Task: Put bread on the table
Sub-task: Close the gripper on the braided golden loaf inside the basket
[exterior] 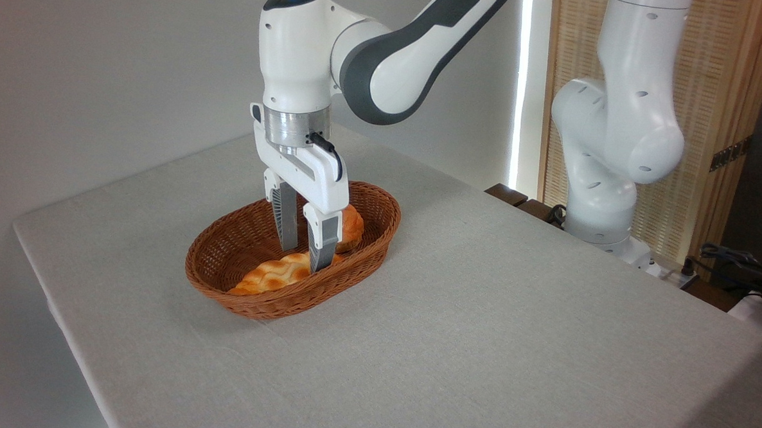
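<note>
The bread (274, 273), a long braided golden-orange loaf, lies along the near side of the brown wicker basket (380, 230) on the table (479, 321). My gripper (302, 257) hangs straight down into the basket. It is open, with its two grey fingers standing on either side of the loaf's right end. Whether the fingertips touch the loaf is unclear. The loaf's right tip is hidden behind the front finger.
A small round bun (352, 229) sits in the basket's far right part, just behind the fingers. The arm's white base (603, 211) stands at the table's far right edge. Cables and dark items (748, 268) lie beyond it.
</note>
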Robot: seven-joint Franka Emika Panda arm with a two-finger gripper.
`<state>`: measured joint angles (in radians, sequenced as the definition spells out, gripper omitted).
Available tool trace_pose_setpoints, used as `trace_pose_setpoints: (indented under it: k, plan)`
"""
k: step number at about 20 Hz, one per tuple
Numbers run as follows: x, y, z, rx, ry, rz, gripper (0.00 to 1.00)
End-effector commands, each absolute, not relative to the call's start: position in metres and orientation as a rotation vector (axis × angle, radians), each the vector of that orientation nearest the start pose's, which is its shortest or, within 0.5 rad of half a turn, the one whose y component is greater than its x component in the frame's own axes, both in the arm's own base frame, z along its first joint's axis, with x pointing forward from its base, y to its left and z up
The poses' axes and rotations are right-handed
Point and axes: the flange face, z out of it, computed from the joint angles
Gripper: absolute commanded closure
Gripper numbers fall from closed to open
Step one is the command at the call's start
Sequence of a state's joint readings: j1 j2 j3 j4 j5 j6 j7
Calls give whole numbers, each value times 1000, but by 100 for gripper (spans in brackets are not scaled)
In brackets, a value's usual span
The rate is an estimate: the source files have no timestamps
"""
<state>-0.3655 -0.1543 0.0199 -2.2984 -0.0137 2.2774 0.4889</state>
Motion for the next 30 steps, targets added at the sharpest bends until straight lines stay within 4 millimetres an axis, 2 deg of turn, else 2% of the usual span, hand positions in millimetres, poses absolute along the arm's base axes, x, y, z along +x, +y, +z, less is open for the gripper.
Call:
trace_pose_setpoints:
  k: [1, 3, 6, 7, 10, 11, 12, 14, 15, 18, 23, 26, 30]
  plan:
    - [474, -170, 421, -2852, 1270, -251, 0]
    - [474, -171, 420, -2849, 1273, -251, 0]
    - [475, -170, 413, -2711, 1344, -231, 0]
    - [473, -176, 410, -2691, 1368, -226, 0]
    - [473, -180, 402, -2696, 1367, -221, 0]
    - [473, -180, 401, -2699, 1366, -228, 4]
    - [473, -180, 401, -2701, 1365, -231, 15]
    - [473, -180, 402, -2699, 1366, -233, 43]
    - [473, -180, 402, -2699, 1367, -230, 53]
    - [473, -180, 402, -2700, 1365, -233, 72]
    - [473, -180, 409, -2753, 1329, -255, 76]
    - [474, -178, 418, -2781, 1302, -279, 82]
    - [475, -177, 425, -2789, 1282, -296, 83]
